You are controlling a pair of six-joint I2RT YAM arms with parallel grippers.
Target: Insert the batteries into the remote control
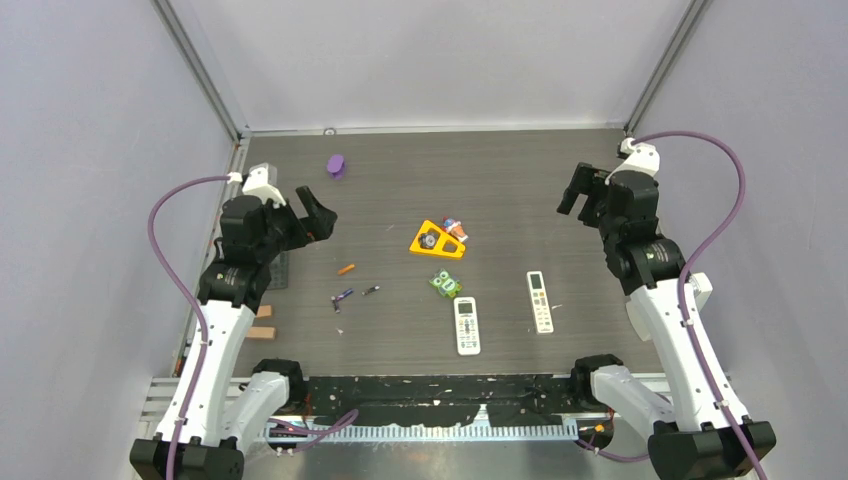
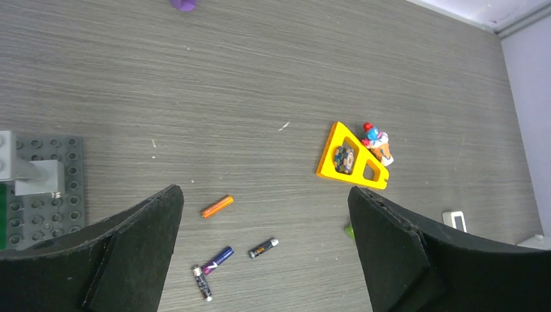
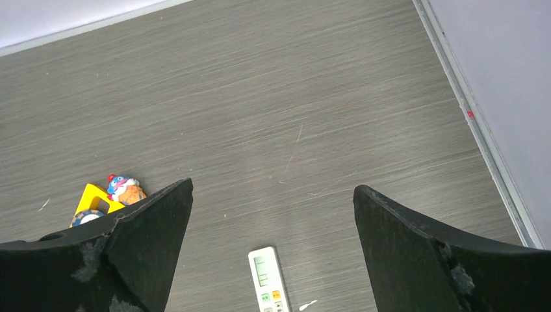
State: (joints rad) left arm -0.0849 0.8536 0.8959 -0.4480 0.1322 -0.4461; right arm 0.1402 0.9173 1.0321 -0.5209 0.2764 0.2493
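Bench (image 1: 500,170): dark wood-grain, and everything lay flat on it.

Left gripper (image 2: 263,194): hung above the bench, left of the yellow triangle block (image 2: 351,159). Its fingers (image 2: 130,247) were spread wide and held nothing.

Right gripper (image 3: 273,190): right of the block, likewise spread wide and empty.

White remotes: first remote (image 1: 467,325) lay nearward and slightly right of the block. Second remote (image 1: 540,301) lay farther right.

Batteries: all lay left of the block, on its near side.
- The orange battery (image 2: 216,206) sat between the left fingertips in the wrist view, a little toward the camera. Its long axis ran nearly across the gap.
- The purple battery (image 2: 217,259), the dark battery (image 2: 263,247) and a fourth cell (image 2: 201,283) lay just nearer.

Judgement: the left arm was clearly closer to the batteries. A wrist roll seemed needed so the fingers could close across a cell rather than along it.
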